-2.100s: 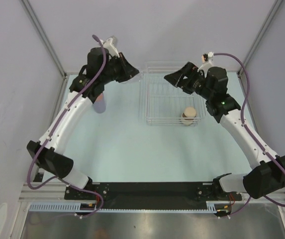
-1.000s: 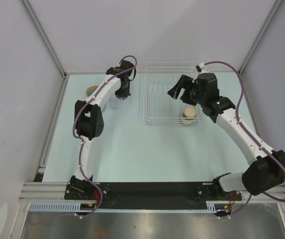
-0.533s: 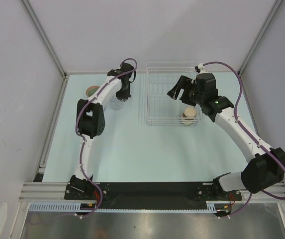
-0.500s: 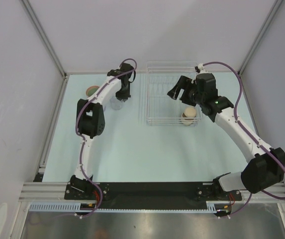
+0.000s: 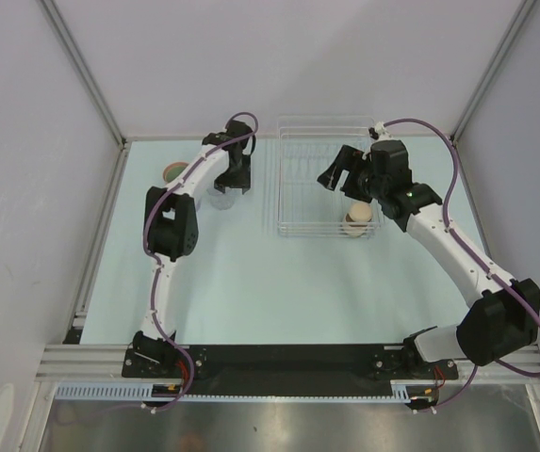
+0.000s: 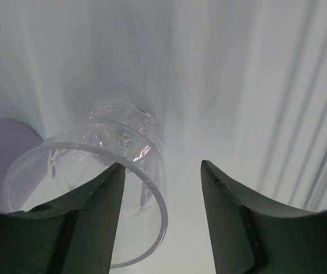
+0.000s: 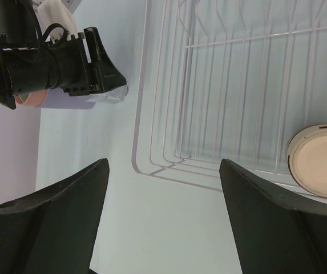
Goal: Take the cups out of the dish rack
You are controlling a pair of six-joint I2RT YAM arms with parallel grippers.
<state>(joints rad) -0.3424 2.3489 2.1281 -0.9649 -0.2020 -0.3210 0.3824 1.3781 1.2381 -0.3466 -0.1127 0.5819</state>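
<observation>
Salmon-red cup sits on the pale table at the far left, outside the dish rack. Next to it, toward the right, is a lilac cup, which the left arm mostly hides in the top view. Then comes a clear cup, also on the table, near the left wall of the rack but not touching it.

The left gripper hangs over this clear cup with its fingers apart. It does not clamp the cup. The rim passes by the left finger, and I cannot tell if they touch.

The rack stands in the middle of the far half of the table. The right gripper hovers above it with its fingers spread wide and nothing between them. One beige cup is inside the rack, in the near right corner, close to the rack wall and apart from the right gripper.
</observation>
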